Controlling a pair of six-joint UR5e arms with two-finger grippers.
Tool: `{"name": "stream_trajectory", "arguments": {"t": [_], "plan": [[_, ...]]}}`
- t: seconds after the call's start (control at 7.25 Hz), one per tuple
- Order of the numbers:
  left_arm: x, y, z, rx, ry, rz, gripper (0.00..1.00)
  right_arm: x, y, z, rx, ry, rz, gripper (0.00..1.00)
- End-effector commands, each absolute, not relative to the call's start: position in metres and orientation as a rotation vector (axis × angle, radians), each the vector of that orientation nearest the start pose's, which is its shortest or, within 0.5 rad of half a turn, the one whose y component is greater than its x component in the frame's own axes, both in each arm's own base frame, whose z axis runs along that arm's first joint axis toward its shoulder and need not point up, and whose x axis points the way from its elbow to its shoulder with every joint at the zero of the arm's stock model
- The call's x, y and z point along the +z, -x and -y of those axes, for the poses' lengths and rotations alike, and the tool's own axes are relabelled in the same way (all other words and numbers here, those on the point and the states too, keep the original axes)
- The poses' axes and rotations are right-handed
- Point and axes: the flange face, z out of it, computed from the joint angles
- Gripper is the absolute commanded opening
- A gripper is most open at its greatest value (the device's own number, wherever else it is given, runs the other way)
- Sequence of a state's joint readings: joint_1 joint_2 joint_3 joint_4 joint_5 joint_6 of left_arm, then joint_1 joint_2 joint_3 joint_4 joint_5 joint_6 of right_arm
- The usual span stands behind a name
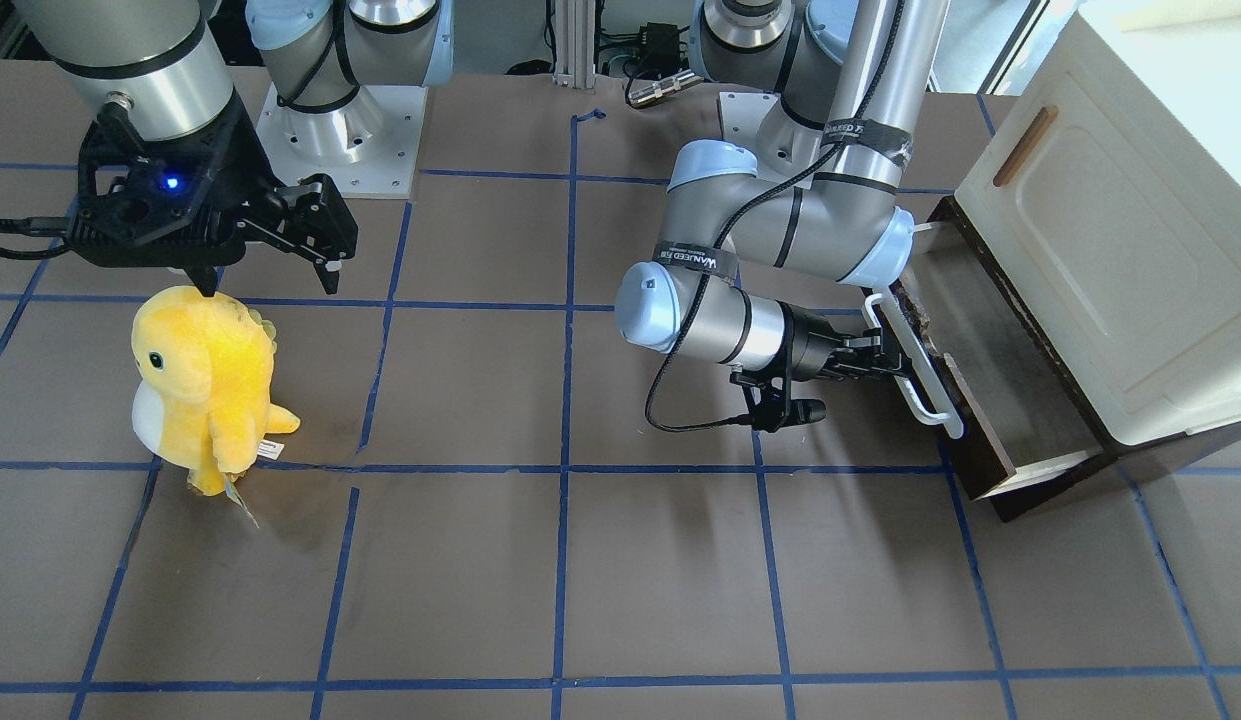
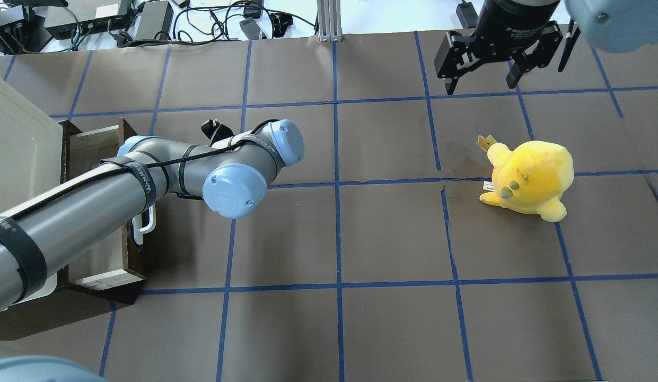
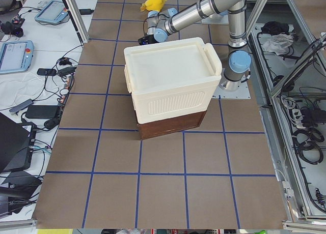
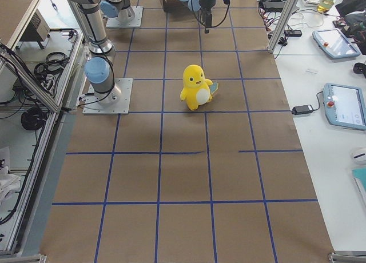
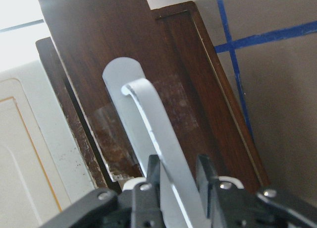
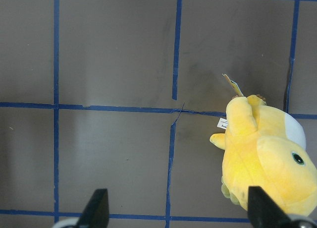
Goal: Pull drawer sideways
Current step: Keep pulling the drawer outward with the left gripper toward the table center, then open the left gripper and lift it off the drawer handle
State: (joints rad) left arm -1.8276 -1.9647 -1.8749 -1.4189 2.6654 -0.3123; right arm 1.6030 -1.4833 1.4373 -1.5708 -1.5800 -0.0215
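The dark brown drawer (image 1: 970, 445) sticks out part way from under the cream cabinet (image 1: 1110, 260), showing its pale inner sides. Its long white bar handle (image 1: 928, 385) runs along the front. My left gripper (image 1: 902, 364) is shut on the handle near its middle. In the left wrist view the fingers (image 5: 205, 171) pinch the white handle (image 5: 153, 119) against the brown drawer front (image 5: 188, 64). My right gripper (image 1: 270, 262) is open and empty, hovering well above a yellow plush toy (image 1: 205, 385). In the overhead view the left arm hides most of the drawer (image 2: 138, 260).
The cream cabinet has a panelled door with a small wooden handle (image 1: 1025, 145). The yellow plush toy (image 2: 530, 178) stands on the brown table marked with blue tape (image 1: 570, 465). The robot bases (image 1: 340, 130) are at the table's back edge.
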Motion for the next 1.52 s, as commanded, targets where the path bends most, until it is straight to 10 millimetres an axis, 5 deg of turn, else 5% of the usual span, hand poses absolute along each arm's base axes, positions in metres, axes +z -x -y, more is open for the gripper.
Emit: {"name": "stream_trajectory", "arguments": {"t": [0.0,0.28,0.55,0.97,1.1,1.38], "plan": [[0.214,0.180,0.495,0.183,-0.283,-1.959,0.36,0.509,-0.149,0.529,-0.073,0.084,-3.149,1.00],[0.233,0.205,0.488,0.133,-0.295,-2.010,0.45,0.509,-0.149,0.529,-0.073,0.084,-3.149,1.00],[0.273,0.257,0.495,0.097,-0.335,-2.237,0.60,0.509,-0.149,0.529,-0.073,0.084,-3.149,1.00],[0.389,0.304,0.495,-0.058,-0.340,-2.697,0.92,0.509,-0.149,0.529,-0.073,0.084,-3.149,1.00],[0.417,0.307,0.487,-0.085,-0.320,-2.857,1.00,0.509,-0.149,0.529,-0.073,0.084,-3.149,1.00],[0.476,0.254,0.485,-0.154,-0.215,-3.056,1.00,0.509,-0.149,0.529,-0.073,0.084,-3.149,1.00]]}}
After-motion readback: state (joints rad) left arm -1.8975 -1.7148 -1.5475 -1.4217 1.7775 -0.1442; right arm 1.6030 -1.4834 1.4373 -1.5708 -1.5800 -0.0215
